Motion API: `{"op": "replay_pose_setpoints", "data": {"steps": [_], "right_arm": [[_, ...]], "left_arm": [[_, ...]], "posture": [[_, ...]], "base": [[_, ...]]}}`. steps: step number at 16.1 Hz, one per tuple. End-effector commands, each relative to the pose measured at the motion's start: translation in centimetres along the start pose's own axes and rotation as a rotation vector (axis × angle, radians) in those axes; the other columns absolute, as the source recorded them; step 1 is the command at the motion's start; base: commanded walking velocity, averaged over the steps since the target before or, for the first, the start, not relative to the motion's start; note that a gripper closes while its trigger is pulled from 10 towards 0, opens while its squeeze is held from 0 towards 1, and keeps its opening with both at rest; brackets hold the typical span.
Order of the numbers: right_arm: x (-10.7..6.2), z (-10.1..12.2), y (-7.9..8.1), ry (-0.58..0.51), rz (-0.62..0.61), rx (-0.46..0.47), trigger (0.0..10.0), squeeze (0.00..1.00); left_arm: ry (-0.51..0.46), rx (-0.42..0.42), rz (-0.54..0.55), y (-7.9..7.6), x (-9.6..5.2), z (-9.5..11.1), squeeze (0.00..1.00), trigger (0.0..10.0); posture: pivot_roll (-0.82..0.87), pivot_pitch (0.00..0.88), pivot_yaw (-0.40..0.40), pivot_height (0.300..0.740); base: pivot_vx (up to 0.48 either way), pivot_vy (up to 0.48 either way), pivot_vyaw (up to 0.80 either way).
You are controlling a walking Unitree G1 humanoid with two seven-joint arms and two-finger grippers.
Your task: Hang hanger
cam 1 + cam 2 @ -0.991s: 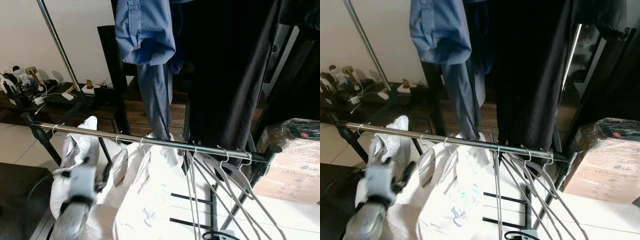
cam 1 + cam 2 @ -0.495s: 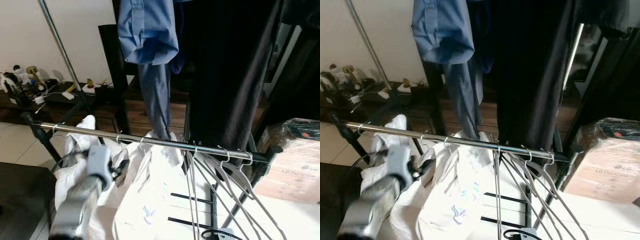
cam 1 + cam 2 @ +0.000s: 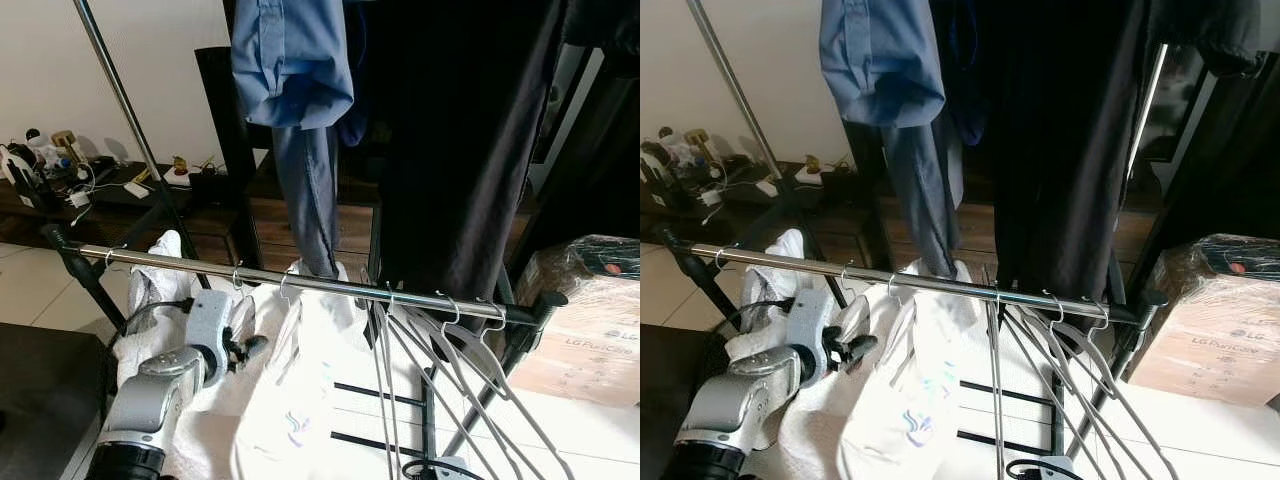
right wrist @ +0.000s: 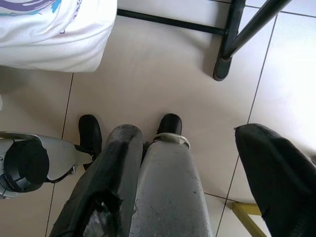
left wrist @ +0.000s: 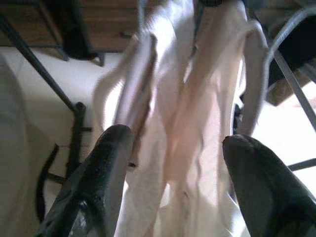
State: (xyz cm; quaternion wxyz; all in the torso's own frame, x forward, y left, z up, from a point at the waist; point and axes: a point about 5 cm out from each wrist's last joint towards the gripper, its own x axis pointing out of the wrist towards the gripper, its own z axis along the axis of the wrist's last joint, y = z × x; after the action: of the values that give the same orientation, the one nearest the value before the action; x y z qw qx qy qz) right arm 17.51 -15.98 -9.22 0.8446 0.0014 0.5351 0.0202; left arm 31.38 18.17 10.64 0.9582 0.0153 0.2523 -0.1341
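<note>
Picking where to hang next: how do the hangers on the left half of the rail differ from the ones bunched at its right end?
The left hangers carry white garments; the right hangers are bare. The left ones sit spaced apart along the rail; the right ones are bunched, their arms fanning out. The left gripper, open, is beside the left ones; the right ones have nothing near. Both groups hook over the same rail.

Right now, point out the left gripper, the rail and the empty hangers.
left gripper [image 3: 243,347], left eye view, between fingertips.
rail [image 3: 330,285], left eye view, bare chrome stretch.
empty hangers [image 3: 445,345], left eye view, white arms.
</note>
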Motion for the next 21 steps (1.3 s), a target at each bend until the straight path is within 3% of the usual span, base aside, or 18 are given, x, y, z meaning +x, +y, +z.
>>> {"op": "replay_pose_setpoints", "data": {"steps": [1, 5, 12, 16, 21], "right_arm": [[0.0, -0.3, 0.2, 0.007, 0.002, -0.008, 10.0, 0.0], [0.0, -0.5, 0.3, 0.012, 0.008, -0.013, 10.0, 0.0], [0.0, -1.0, 0.3, 0.02, 0.008, -0.018, 10.0, 0.0], [0.0, -1.3, 0.4, 0.025, 0.006, -0.015, 10.0, 0.0], [0.0, -1.2, 0.5, 0.024, 0.011, -0.027, 10.0, 0.0]], "left_arm": [[-0.034, 0.015, 0.025, 0.5, -0.6, 1.3, 0.0, 10.0], [-0.015, 0.011, 0.026, 0.9, -1.1, 1.2, 0.0, 10.0], [-0.034, -0.063, -0.031, 1.0, 1.7, 1.5, 0.0, 10.0], [0.002, -0.058, -0.098, 0.3, 2.2, 0.6, 0.0, 10.0], [0.004, -0.072, -0.074, 1.0, 2.6, 0.5, 0.0, 10.0]], "posture": [[-0.03, 0.008, 0.031, 0.74], [-0.03, 0.0, 0.033, 0.74], [-0.05, 0.0, 0.031, 0.74], [-0.06, 0.0, 0.032, 0.74], [-0.06, 0.0, 0.038, 0.74]], "base": [[0.0, 0.0, 0.0], [0.0, 0.0, 0.0], [0.0, 0.0, 0.0], [0.0, 0.0, 0.0], [0.0, 0.0, 0.0]]}}
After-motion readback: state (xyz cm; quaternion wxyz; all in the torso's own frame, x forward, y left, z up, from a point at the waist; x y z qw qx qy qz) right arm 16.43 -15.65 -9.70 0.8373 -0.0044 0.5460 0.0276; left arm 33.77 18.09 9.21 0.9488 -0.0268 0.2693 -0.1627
